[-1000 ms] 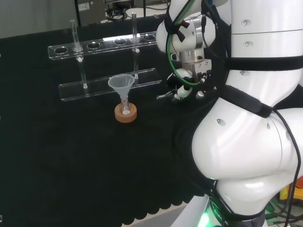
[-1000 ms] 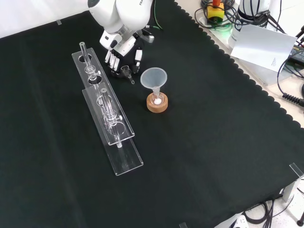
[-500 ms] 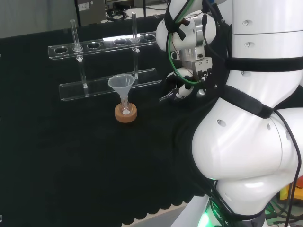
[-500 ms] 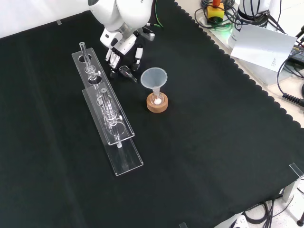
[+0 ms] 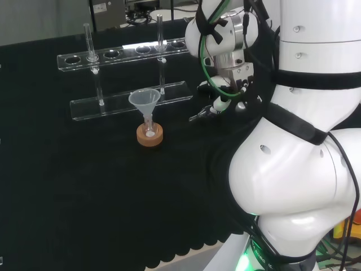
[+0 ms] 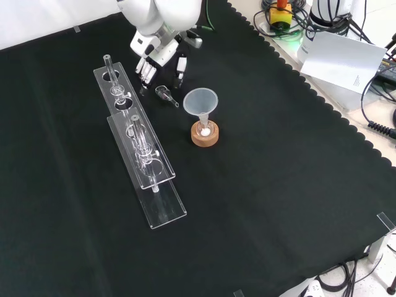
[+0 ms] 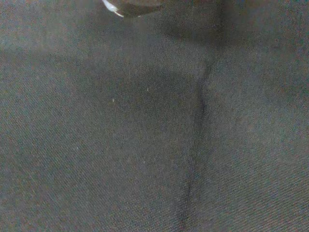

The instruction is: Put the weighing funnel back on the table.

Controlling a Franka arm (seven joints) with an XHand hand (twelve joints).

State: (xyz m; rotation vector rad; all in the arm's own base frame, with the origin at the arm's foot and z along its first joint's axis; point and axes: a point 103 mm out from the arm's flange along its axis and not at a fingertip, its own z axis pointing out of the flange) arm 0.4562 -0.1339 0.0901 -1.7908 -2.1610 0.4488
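As seen in the head view, the hand (image 5: 224,100) hangs just left of the arm's white links, fingers pointing down at the black cloth (image 5: 84,197). The weighing funnel (image 5: 198,116) lies on the cloth just beside and below the fingertips. Whether the two touch cannot be told here. Further left, the funnel (image 5: 144,100) stands mouth up in a small flask on a cork ring (image 5: 149,136), in front of a clear tube rack (image 5: 130,100).

Front view: hand (image 6: 162,52) at the top, fingers (image 6: 180,67) straight, spread and holding nothing. The weighing funnel (image 6: 165,94) lies flat on the cloth (image 6: 278,185) just under the fingertips, with a narrow gap between them. It sits between the rack (image 6: 139,148) and the funnel (image 6: 200,102), near both. Cork ring (image 6: 205,137) below the funnel.

Wrist view: cloth (image 7: 120,145) with one long crease (image 7: 198,145). A clear rounded edge (image 7: 115,8) shows at the frame's border; which piece it belongs to cannot be told.
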